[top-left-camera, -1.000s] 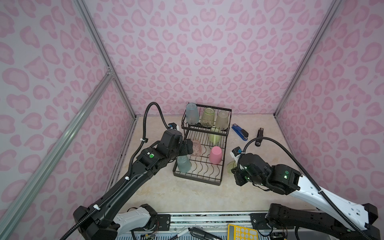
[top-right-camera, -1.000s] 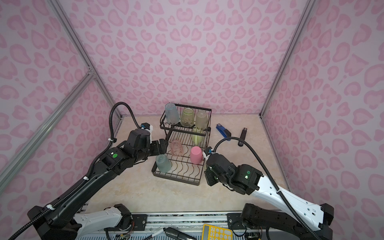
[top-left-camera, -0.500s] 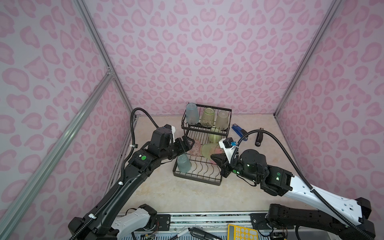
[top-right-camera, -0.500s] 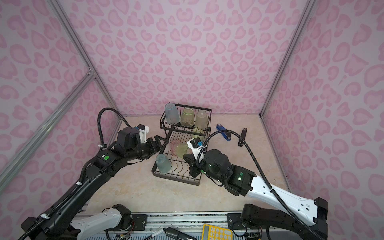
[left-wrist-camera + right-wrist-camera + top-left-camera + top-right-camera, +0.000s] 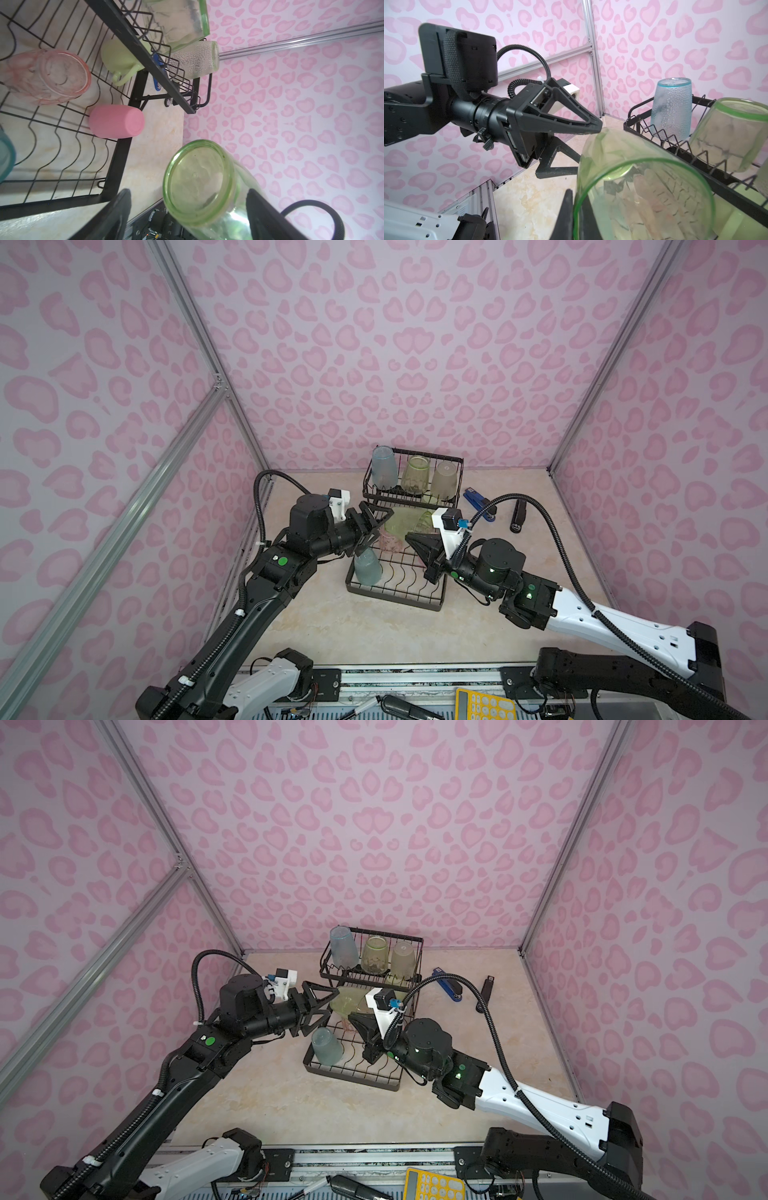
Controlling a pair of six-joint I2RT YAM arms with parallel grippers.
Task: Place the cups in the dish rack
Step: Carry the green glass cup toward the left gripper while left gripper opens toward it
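The right gripper (image 5: 412,537) was pinched tight on the rim of the green cup (image 5: 405,522). It held the cup on its side above the flat tray of the dish rack (image 5: 392,600). The left gripper (image 5: 375,533) was open wide, with one finger on each side of the cup's bottom end. A blue cup (image 5: 368,568) stood in the tray just under the left gripper.

Seen from high, far in front of the dish rack (image 5: 392,598), alike in both top views. Seen close from both wrists, facing opposite ways across it, sharing the raised basket (image 5: 675,156) and a green tumbler (image 5: 199,182).
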